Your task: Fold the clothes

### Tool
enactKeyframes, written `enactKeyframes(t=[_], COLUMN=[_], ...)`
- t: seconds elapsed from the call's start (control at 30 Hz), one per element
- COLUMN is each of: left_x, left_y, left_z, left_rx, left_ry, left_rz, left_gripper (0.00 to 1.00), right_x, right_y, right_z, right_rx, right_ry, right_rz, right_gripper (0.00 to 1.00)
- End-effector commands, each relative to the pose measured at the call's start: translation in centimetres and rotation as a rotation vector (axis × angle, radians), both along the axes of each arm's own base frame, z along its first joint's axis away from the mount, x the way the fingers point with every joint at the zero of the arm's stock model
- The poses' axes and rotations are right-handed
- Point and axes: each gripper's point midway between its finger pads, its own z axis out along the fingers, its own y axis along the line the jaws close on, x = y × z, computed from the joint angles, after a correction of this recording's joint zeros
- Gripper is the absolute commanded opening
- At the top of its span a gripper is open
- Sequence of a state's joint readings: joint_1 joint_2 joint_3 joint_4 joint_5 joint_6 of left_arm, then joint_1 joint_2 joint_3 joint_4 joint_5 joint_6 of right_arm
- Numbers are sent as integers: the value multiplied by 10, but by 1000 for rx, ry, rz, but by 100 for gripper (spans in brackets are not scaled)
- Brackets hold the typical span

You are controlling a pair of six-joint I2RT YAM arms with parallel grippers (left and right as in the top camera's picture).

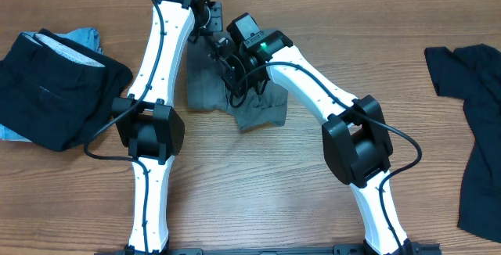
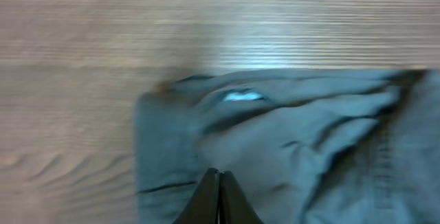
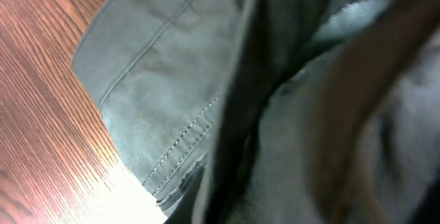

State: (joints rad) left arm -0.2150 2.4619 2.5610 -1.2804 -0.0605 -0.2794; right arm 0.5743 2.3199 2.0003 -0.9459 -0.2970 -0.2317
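subject: the grey garment (image 1: 262, 113) lies rumpled at the centre of the table (image 1: 258, 196). in the overhead view its long axis runs roughly 9 to 3 o'clock, and the 3 o'clock end sags towards 5. a small pale label (image 2: 242, 95) shows among the folds near its far edge.

left gripper (image 2: 218, 186): jaws closed, tips meeting, held above the cloth. the garment spreads from the tips towards 12 and 3 o'clock in the left wrist view. whether a fold is pinched cannot be told.

right gripper (image 1: 235, 79): down on the garment's middle, just at 5 o'clock of the left one. its fingers are lost in cloth pressed against the lens; jaws closed, hold unconfirmed.

finding: both grippers sit at the 12 o'clock side, the right nearer the bulk of the cloth. judged, the next fold must carry that edge towards 6 o'clock, across the long axis.

surroundings: a black folded pile (image 1: 59, 91) over a light-blue piece (image 1: 84, 36) lies well apart at 9 o'clock, and a loose black garment (image 1: 473, 130) at 3 o'clock.
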Motion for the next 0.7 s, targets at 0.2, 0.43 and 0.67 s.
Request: enactKeyframes(t=[0.2, 0.43, 0.67], left_x=[-3, -21, -28], left_y=[16, -37, -45], left_z=[27, -8, -34], left_rx=[-80, -98, -70], left_ry=[-21, 67, 104], left_rz=[109, -17, -34], left_gripper=[4, 4, 4], right_x=[55, 62, 56], right_y=[-106, -195, -273], right_z=[102, 101, 124], right_rx=[95, 50, 26], right_ry=[-80, -7, -25], right_rz=[-315, -479, -572], right_gripper=[4, 4, 4])
